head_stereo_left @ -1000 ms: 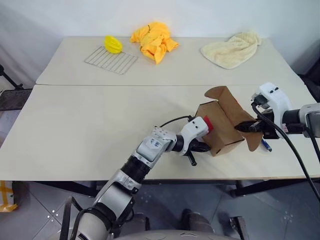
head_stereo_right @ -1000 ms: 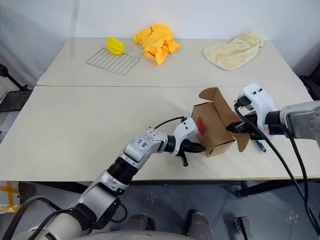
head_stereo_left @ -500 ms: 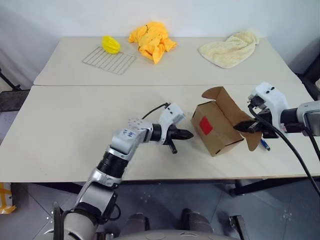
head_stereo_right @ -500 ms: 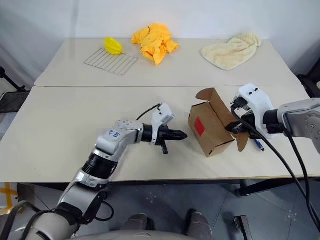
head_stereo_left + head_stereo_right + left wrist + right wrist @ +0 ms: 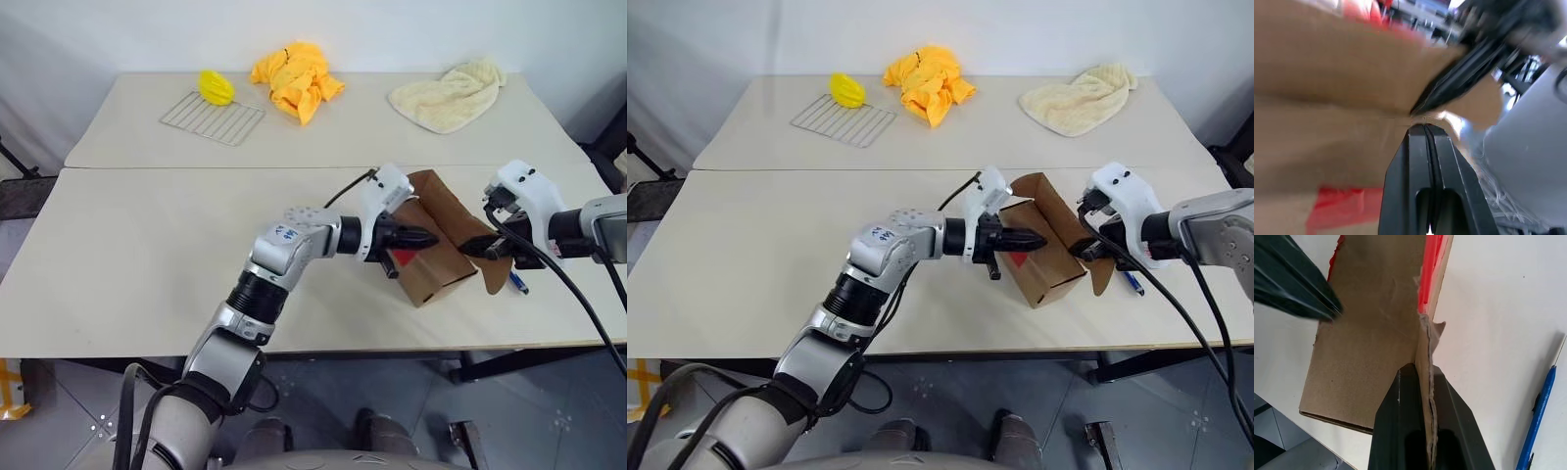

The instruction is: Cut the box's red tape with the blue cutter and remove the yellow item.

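right gripper [image 5: 1422,377] on box [image 5: 446,269] flap

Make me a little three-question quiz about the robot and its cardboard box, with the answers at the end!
1. True or false: the right tool pinches a flap of the box.
2. Where is the blue cutter? A) in the left tool B) lying on the table beside the box C) on the wire rack
3. Fill in: the left tool, shut, points at the box's ____ top.

Key: 1 true; 2 B; 3 closed.
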Robot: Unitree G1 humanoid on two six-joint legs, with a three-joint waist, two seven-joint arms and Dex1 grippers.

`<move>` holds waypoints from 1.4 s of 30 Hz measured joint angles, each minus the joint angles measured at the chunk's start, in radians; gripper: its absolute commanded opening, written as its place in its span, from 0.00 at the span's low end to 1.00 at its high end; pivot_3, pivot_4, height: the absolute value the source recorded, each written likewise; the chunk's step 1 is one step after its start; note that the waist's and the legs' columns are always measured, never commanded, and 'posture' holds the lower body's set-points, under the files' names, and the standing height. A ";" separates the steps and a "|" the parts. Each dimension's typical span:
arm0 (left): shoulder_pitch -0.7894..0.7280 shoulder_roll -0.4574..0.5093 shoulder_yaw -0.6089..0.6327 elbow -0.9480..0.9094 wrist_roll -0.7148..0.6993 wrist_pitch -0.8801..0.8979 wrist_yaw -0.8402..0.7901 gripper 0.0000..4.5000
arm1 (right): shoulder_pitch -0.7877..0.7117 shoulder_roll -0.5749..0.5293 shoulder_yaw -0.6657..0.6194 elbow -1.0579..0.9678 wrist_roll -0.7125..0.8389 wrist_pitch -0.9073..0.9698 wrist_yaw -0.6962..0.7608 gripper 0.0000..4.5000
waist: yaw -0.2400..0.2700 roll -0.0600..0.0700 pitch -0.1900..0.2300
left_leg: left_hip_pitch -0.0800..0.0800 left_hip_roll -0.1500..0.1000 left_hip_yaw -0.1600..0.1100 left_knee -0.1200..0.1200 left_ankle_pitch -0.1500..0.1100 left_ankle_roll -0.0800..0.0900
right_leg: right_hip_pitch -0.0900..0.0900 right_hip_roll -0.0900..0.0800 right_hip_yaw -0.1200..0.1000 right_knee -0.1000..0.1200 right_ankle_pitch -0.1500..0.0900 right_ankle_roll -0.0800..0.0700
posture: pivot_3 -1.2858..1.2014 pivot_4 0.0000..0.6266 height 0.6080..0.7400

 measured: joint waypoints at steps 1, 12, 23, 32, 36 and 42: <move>0.001 0.003 -0.015 0.009 0.012 -0.015 -0.003 0.00 | 0.000 0.000 -0.001 -0.002 -0.001 0.002 0.000 0.01 | 0.001 0.000 0.000 | 0.000 0.000 0.000 0.000 0.000 0.000 | 0.000 0.000 0.000 0.000 0.000 0.000 | 0.52 0.24 1.00; -0.003 0.026 -0.083 0.077 0.086 -0.198 -0.044 0.00 | 0.008 0.000 -0.036 -0.035 0.000 0.075 -0.002 0.01 | 0.004 0.000 0.000 | 0.000 0.000 0.000 0.001 0.000 0.000 | 0.000 0.000 0.000 0.000 0.000 0.000 | 0.52 0.24 1.00; -0.083 -0.028 -0.079 0.230 0.106 -0.295 -0.050 0.00 | 0.028 0.019 -0.077 -0.054 0.003 0.119 -0.038 0.01 | 0.004 0.000 0.000 | 0.000 0.000 0.000 0.002 0.000 0.000 | 0.001 0.000 0.000 0.001 0.000 0.000 | 0.52 0.24 1.00; -0.104 -0.056 -0.078 0.304 0.139 -0.367 -0.051 0.00 | 0.028 0.024 -0.078 -0.055 0.008 0.121 -0.048 0.01 | 0.002 0.000 0.000 | 0.000 0.000 0.000 0.002 0.000 0.000 | 0.001 0.000 0.000 0.001 0.000 0.000 | 0.52 0.24 1.00; -0.081 -0.039 -0.096 0.269 0.168 -0.382 -0.056 0.00 | 0.047 0.037 -0.108 -0.060 0.024 0.121 -0.072 0.01 | 0.001 -0.001 0.000 | 0.001 0.000 0.000 0.002 0.000 0.000 | 0.001 0.000 0.000 0.001 0.000 0.000 | 0.52 0.24 1.00; 0.005 0.007 -0.112 0.128 0.174 -0.355 -0.073 0.00 | 0.102 0.066 -0.206 -0.067 0.101 0.117 -0.132 0.01 | 0.004 -0.001 -0.001 | 0.002 0.000 -0.001 0.002 0.000 0.000 | 0.003 0.000 0.000 0.001 0.000 0.000 | 0.52 0.24 1.00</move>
